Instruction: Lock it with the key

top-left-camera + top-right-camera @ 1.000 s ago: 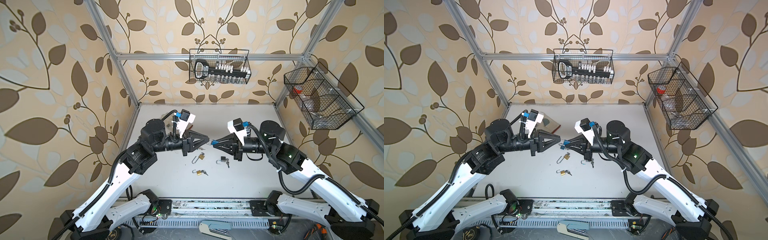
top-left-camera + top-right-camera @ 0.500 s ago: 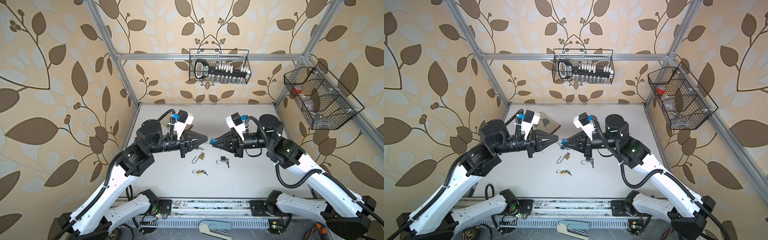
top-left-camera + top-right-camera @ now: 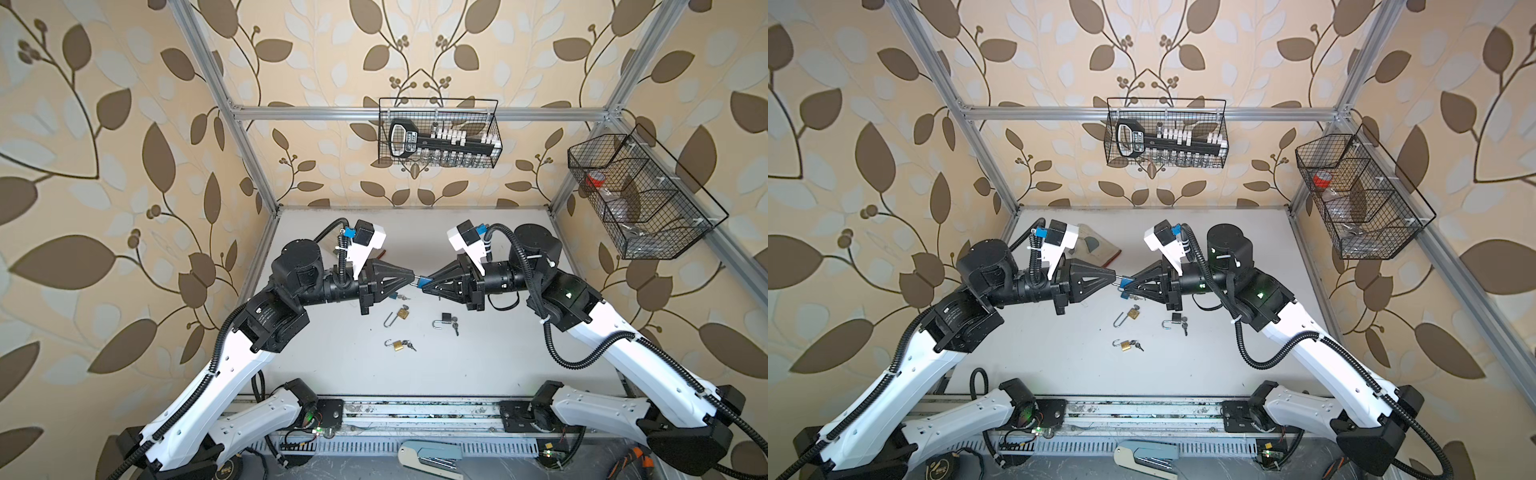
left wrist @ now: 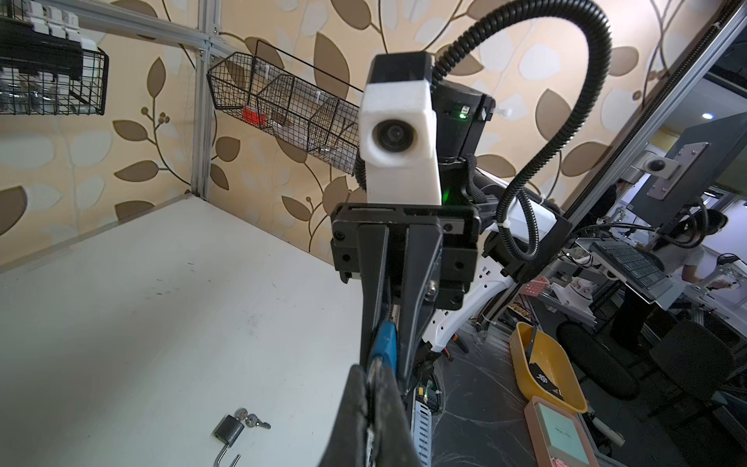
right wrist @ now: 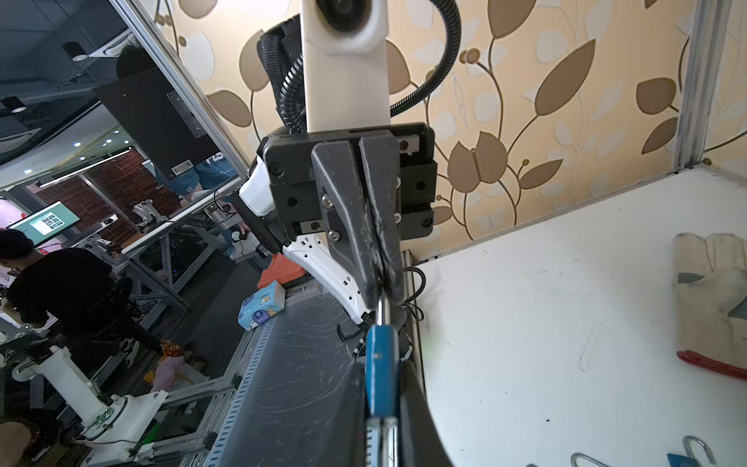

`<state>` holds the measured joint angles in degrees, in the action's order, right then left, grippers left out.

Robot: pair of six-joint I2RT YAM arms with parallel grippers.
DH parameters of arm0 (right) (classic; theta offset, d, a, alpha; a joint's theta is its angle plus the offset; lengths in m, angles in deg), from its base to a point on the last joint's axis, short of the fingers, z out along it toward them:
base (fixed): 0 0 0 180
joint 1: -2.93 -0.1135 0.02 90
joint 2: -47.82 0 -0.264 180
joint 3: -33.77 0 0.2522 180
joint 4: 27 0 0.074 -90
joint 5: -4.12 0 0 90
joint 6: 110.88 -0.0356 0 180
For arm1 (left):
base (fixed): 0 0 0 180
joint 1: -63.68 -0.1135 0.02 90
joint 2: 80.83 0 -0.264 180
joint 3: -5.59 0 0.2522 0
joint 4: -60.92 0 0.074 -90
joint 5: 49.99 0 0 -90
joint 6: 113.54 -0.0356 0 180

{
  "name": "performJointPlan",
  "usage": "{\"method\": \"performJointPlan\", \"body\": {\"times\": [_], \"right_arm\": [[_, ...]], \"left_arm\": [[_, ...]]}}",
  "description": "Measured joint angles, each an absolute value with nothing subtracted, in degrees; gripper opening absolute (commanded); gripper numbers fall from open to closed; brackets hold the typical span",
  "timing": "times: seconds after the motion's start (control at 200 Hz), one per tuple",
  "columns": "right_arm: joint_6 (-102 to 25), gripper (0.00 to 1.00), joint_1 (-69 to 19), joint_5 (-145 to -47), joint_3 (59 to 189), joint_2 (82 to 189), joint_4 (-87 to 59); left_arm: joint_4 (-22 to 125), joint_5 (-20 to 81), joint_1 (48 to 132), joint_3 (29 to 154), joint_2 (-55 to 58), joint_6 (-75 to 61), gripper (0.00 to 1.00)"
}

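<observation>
A blue padlock [image 3: 424, 283] [image 3: 1124, 284] hangs in mid-air between my two grippers, above the table. My right gripper [image 3: 425, 285] [image 5: 382, 384] is shut on its blue body [image 5: 381, 364]. My left gripper [image 3: 414, 276] [image 4: 374, 370] is shut on its silver shackle [image 5: 382, 309], tip to tip with the right one. In the left wrist view the blue body [image 4: 386, 343] shows just past my shut fingertips. I cannot tell whether a key sits in this lock. Small keys [image 3: 455, 326] lie by the padlocks on the table.
On the table below lie a brass padlock [image 3: 402, 312], a dark padlock [image 3: 446, 318] [image 4: 228, 428] and a smaller brass one [image 3: 398, 345], all with open shackles. A glove [image 3: 1096, 249] lies behind the left gripper. Wire baskets [image 3: 438, 133] [image 3: 640, 195] hang on the walls.
My left gripper has closed fully on the shackle. Both wrists have turned a little, while the meeting point over the table has stayed about the same.
</observation>
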<state>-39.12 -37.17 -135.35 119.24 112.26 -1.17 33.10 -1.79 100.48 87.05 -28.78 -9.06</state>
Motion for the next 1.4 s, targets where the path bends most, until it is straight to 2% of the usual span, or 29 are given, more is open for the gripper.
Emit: {"method": "performJointPlan", "body": {"times": [0.305, 0.69, 0.72, 0.78, 0.815, 0.91, 1.4], "right_arm": [[-39.5, 0.0, -36.9, -135.8, 119.3, 112.6, -2.4], [-36.8, 0.0, -36.9, -134.8, 118.6, 111.2, -1.9], [-36.6, 0.0, -37.0, -134.8, 118.2, 110.8, -1.9], [-36.1, 0.0, -37.1, -134.7, 117.6, 110.2, -1.9], [-35.9, 0.0, -37.1, -134.4, 117.4, 110.1, -2.1], [-35.4, 0.0, -37.1, -133.6, 117.2, 110.1, -2.9], [-34.0, 0.0, -37.0, -132.8, 117.1, 109.8, -2.1]], "left_arm": [[39.5, 0.0, 102.4, 82.9, -29.8, -5.3, 0.0], [38.5, 6.1, 105.6, 82.5, -31.6, -5.2, 0.0], [38.2, 6.1, 105.9, 82.5, -31.7, -5.2, 0.09], [37.9, 6.1, 106.3, 82.5, -31.7, -5.2, 0.18], [37.5, 6.0, 106.5, 82.5, -31.7, -5.3, 0.27], [35.9, 5.6, 106.9, 82.5, -31.4, -4.5, 0.36], [34.8, 6.9, 106.9, 82.5, -32.4, -3.8, 0.36]]}}
